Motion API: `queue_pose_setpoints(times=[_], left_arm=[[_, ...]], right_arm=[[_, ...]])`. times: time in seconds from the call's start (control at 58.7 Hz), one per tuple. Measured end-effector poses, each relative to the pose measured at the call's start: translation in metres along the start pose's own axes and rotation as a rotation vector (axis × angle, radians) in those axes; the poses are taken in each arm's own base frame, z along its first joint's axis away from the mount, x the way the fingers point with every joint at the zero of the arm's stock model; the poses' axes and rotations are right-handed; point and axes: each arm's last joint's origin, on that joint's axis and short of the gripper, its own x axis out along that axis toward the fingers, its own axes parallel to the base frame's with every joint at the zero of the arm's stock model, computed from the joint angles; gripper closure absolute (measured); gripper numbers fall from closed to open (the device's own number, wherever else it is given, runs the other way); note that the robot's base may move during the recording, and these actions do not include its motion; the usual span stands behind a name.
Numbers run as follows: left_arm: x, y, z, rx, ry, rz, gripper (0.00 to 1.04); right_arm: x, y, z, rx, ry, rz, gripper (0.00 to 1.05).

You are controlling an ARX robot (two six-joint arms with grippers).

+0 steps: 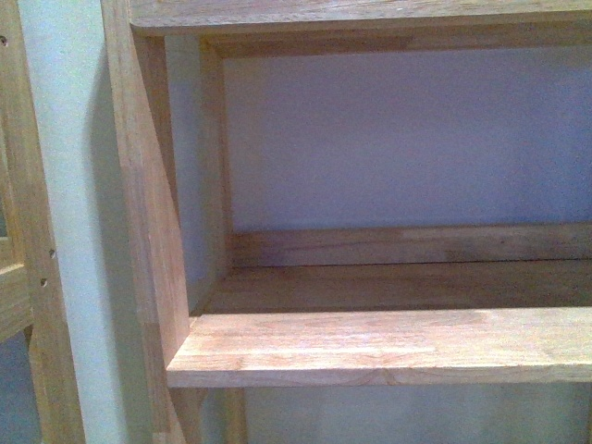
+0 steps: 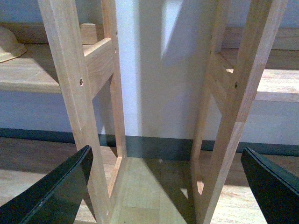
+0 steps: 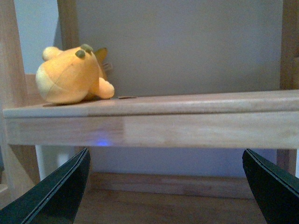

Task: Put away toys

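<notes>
Wooden shelf (image 3: 154,116) holds the plush toy (image 3: 72,77) at upper left. Both hands, right hand (image 3: 166,186) and left hand (image 2: 166,186), gape wide, empty.

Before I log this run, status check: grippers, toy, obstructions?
Left gripper open, empty. Right gripper open, empty. Soft orange-yellow plush animal lying on wooden shelf board, untouched. Nothing between right gripper and shelf.

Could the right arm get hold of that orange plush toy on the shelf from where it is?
Probably yes. The right gripper is open and empty, the plush toy lies alone near the shelf's front edge, nothing stands between them. The gripper sits below shelf level, so it must rise first.
</notes>
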Motion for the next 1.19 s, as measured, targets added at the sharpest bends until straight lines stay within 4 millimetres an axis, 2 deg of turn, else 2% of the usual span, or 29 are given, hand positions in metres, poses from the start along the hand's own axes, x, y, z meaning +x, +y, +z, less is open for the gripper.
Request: queue_pose_setpoints(times=[0.256, 0.358, 0.46, 0.511, 0.955, 0.989, 1.193], left_arm=[[0.0, 0.0, 0.0, 0.0, 0.0, 0.0, 0.06], [0.0, 0.0, 0.0, 0.0, 0.0, 0.0, 0.06], [0.0, 0.0, 0.0, 0.0, 0.0, -0.001, 0.06], [0.0, 0.0, 0.0, 0.0, 0.0, 0.0, 0.06], [0.0, 0.0, 0.0, 0.0, 0.0, 0.0, 0.06], [0.0, 0.0, 0.0, 0.0, 0.0, 0.0, 0.06], [0.0, 0.0, 0.0, 0.0, 0.0, 0.0, 0.06]], right_arm=[[-0.032, -0.009, -0.084, 0.003, 0.125, -0.1, 0.06], [-0.042, -0.009, -0.109, -0.015, 0.173, -0.107, 0.08], [-0.048, -0.014, -0.122, -0.054, 0.363, -0.11, 0.23], [-0.051, -0.015, -0.128, -0.059, 0.399, -0.118, 0.29], [-0.066, -0.018, -0.161, -0.078, 0.413, -0.116, 0.98], [-0.067, -0.018, -0.162, -0.082, 0.413, -0.115, 1.02], [-0.071, -0.018, -0.171, -0.081, 0.415, -0.116, 1.01]])
